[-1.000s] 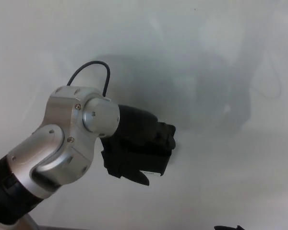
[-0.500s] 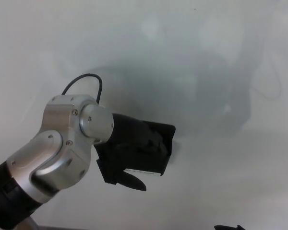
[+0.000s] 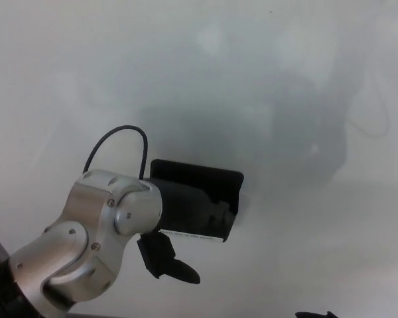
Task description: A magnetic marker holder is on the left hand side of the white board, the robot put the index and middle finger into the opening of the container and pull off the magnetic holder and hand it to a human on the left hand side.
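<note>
Left arm has dropped lower in the head view over the last second; wrist joint now sits left of the black marker holder [image 3: 198,201], which was mostly covered before and now shows its upper edge and right wall. Holder remains flat against the white board [image 3: 265,79], position unchanged. Left hand [image 3: 186,225] reaches into or behind the holder's opening; fingers hidden, so closure cannot be told; 1 black digit hangs beneath. Judgement: insertion underway, pull-off not yet begun. Only a tip of the right hand visible.
</note>
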`<state>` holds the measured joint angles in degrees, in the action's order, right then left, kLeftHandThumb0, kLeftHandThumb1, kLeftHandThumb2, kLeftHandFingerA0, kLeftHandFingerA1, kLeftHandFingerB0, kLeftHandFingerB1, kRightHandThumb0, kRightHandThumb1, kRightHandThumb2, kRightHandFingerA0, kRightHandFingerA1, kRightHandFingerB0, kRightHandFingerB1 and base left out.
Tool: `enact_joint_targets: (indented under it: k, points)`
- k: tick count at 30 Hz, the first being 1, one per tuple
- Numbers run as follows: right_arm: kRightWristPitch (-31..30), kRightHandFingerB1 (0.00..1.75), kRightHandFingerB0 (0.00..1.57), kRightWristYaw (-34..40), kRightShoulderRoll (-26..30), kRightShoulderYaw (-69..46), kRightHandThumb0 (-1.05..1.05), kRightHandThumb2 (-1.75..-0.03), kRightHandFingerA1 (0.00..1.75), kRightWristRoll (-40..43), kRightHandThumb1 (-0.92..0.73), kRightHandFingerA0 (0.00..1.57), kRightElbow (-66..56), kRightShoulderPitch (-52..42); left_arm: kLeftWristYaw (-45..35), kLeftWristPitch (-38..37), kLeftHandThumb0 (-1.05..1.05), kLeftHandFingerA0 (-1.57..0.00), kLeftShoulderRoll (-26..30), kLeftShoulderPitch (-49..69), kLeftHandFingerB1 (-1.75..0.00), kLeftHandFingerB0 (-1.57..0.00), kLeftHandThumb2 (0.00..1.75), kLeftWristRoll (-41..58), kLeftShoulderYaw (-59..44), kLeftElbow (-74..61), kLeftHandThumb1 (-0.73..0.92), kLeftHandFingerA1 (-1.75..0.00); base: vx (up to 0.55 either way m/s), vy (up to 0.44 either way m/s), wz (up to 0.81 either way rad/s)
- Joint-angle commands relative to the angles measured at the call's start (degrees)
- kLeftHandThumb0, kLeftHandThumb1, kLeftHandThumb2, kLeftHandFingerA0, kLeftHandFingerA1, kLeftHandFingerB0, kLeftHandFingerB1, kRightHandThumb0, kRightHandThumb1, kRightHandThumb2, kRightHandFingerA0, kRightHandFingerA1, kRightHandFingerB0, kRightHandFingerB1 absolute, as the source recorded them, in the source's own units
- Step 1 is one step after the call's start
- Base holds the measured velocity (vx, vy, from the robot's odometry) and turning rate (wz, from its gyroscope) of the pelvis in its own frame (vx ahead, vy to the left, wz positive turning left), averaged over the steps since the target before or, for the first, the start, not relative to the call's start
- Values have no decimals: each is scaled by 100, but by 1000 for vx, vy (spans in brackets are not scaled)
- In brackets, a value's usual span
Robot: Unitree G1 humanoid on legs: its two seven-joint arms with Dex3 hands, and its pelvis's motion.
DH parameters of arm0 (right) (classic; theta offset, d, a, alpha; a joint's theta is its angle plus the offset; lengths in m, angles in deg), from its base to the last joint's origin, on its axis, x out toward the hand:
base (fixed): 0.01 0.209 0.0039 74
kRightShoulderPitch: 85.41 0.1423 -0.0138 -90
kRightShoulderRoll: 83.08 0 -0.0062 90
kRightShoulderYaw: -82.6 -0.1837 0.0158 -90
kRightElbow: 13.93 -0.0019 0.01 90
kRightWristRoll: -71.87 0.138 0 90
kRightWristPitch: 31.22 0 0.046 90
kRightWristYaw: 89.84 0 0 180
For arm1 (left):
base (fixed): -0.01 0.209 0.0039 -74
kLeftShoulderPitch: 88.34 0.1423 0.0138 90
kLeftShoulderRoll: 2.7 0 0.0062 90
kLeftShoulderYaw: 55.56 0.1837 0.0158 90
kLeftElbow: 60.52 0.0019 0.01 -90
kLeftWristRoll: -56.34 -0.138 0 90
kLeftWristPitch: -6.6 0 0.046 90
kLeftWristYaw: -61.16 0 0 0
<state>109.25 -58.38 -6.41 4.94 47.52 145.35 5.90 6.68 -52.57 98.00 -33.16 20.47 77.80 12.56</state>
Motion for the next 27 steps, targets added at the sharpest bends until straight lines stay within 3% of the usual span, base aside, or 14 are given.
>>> enact_joint_targets:
  k: [1, 5, 6, 7, 18, 27]
  points:
    - [45, 52, 51, 23, 84, -13, -45, -59, 66, 31, -62, 85, -3, -74, 1349, -762, -63, 0, 247, 168, -21, -1, 86, -1459, 237, -18, 53, -22, 0, 0, 0]
    - [33, 52, 50, 29, 93, -8, -45, -59, 66, 25, -62, 85, -6, -53, 1354, -834, -63, 0, 236, 190, -22, -2, 87, -1574, 262, -6, 54, -25, 0, 0, 0]
    - [58, 52, 51, 17, 92, -14, -45, -59, 66, 35, -62, 85, -1, -49, 1293, -841, -60, -2, 241, 185, -22, -1, 63, -1628, 243, -86, 69, -25, 0, 0, 0]
    - [70, 53, 51, 11, 90, -20, -46, -59, 65, 45, -62, 85, 2, -44, 1246, -843, -64, 0, 244, 183, -21, 0, 87, -1659, 212, -167, 53, -26, 0, 0, 0]
    - [7, 55, 51, 57, 95, 6, -48, -59, 65, -1, -63, 84, 7, -3, 531, -914, -65, -2, 256, 156, -18, -1, 84, -1894, -202, -1105, 51, -25, 0, 0, 0]
    - [-48, 54, 53, 76, 103, 19, -46, -59, 66, -4, -62, 85, -4, -12, -15, -980, -64, -3, 275, 173, -24, -4, 83, -1844, -774, -2111, 48, -37, 0, 0, 0]
